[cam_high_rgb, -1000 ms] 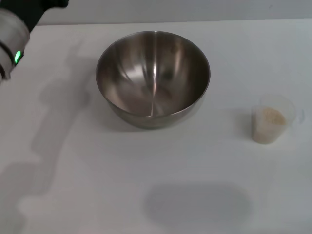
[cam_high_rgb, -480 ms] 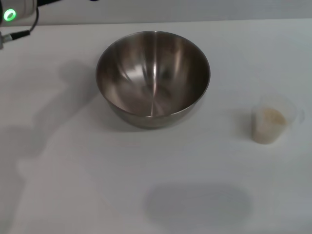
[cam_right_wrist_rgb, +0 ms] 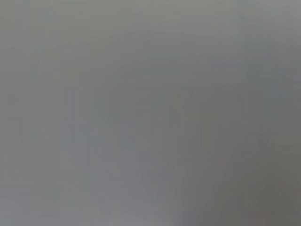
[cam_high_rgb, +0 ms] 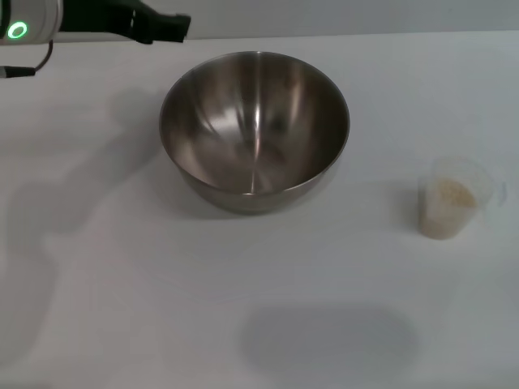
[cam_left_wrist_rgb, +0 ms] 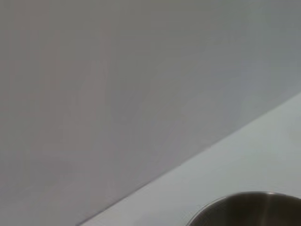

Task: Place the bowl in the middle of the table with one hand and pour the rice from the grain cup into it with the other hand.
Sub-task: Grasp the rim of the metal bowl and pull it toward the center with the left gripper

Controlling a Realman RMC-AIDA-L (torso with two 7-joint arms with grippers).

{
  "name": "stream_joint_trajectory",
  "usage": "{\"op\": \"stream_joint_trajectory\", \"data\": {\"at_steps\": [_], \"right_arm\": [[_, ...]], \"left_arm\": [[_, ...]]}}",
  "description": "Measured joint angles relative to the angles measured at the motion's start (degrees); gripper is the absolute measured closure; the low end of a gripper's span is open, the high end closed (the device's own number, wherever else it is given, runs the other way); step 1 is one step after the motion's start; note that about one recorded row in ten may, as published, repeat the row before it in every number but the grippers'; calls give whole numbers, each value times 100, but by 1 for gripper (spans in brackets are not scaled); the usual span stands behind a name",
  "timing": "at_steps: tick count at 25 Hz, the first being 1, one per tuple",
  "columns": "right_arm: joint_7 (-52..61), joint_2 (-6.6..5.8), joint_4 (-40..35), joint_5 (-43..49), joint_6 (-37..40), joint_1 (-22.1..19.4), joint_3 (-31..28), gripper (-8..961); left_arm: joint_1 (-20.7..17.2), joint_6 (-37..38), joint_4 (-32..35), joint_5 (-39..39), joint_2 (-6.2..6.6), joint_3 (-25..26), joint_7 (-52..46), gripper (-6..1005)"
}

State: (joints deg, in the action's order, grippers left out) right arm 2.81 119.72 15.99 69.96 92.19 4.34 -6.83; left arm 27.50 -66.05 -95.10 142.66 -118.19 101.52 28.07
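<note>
Bowl first: the large round stainless-steel mixing bowl (cam_high_rgb: 255, 130), shiny grey with deep curved sides, is sitting upright and empty on the plain white worktop (cam_high_rgb: 122, 308), a little toward twelve o'clock from the centre. It is looking rigid and fairly light, but its polished wall is likely slippery, so I judge the thin rim the best place to pinch; the rounded belly is offering nothing to catch.

At about four o'clock from the bowl, well apart from it, the small translucent plastic grain cup (cam_high_rgb: 452, 197) is standing upright, holding off-white rice (cam_high_rgb: 448, 200) roughly halfway up. That cup is probably very light and a bit flexible, so a gentle squeeze around its mid-wall seems wise, keeping the pour lip free and the cup level until it is over the bowl.

The left claw (cam_high_rgb: 162, 27) is reaching in at ten o'clock, hovering near the bowl's far rim without touching; whether its fingers are spread I cannot tell. The right claw is not showing anywhere.
</note>
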Motion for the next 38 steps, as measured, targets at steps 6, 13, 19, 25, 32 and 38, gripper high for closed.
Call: {"op": "stream_joint_trajectory", "data": {"at_steps": [6,13,19,25,32,38], "right_arm": [[0,-2,0,0,2,5,3,135],[0,-1,0,2,-2,9,44,136],[0,-1,1,7,-6,13,80,136],[0,-1,0,9,-8,-10,77,136],[0,-1,0,9,-4,-16,77,136],[0,-8,-1,9,-2,10,77,136]], "left_arm": [[513,-812,519,-960,13,1027,51,217],[873,-1456,1550,-2316,58,1964,897,220],[222,13,350,-779,-32,511,931,229],[-866,2654,-400,569,-34,-827,727,240],[-1304,4611,-309,-101,39,-1210,354,256],[-665,2725,-57,-1633,11,-201,404,270]]}}
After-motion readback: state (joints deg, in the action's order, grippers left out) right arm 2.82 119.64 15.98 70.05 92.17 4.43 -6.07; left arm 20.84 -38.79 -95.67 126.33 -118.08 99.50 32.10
